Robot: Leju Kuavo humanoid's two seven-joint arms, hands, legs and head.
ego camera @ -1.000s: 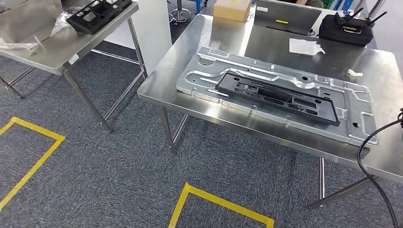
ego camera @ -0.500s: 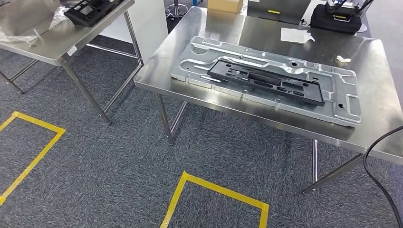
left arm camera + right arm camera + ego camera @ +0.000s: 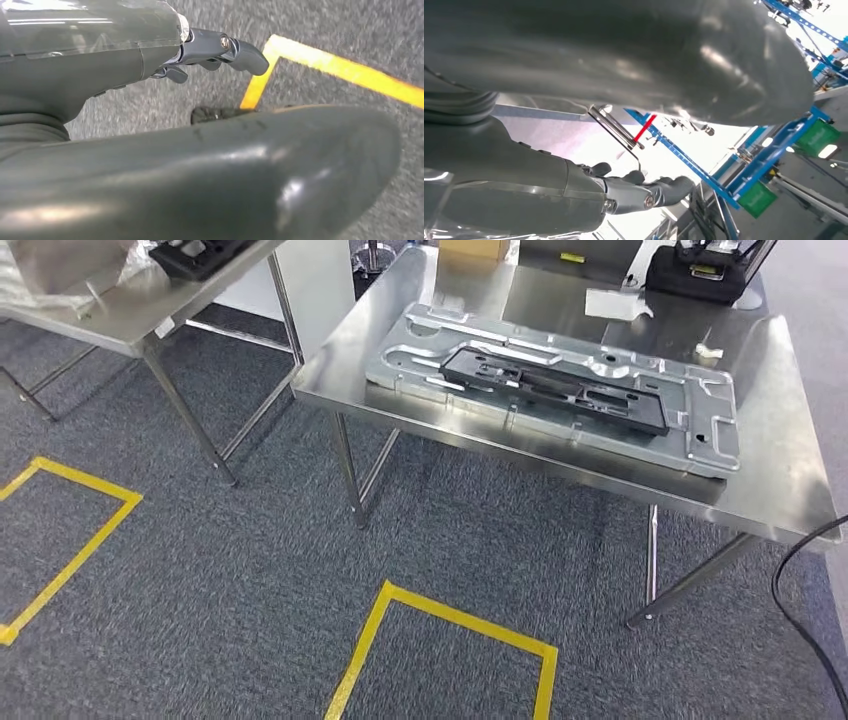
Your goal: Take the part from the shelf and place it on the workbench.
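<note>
Floor [image 3: 250, 570]: grey carpet, nearest; yellow tape outlines [image 3: 440, 640] marked on it.
Left hand [image 3: 210, 50]: hanging over the carpet beside a yellow tape corner; fingers loosely curled, nothing between them.
Right hand [image 3: 639, 192]: seen against blue racking and bright background; fingers loosely extended, holding nothing.
Workbench [image 3: 780, 470]: steel table beyond the tape outlines, carrying the items below.
Metal panel [image 3: 720, 430]: large stamped sheet, flat along the near edge of the workbench.
Black part [image 3: 555, 388]: long black frame, lying on the metal panel lengthwise, apart from both hands.
Far edge of workbench: black device with antennas [image 3: 700, 270] at the far right corner, white paper [image 3: 612, 302], cardboard box [image 3: 478, 248].
Second table [image 3: 120, 310]: far left, another black frame [image 3: 195, 252] on its far end.
Step in hand, judged: placement looks done, part resting on workbench; alternatively, approach for another fetch.
Next move, judged: turn toward the shelf, both hands free.
</note>
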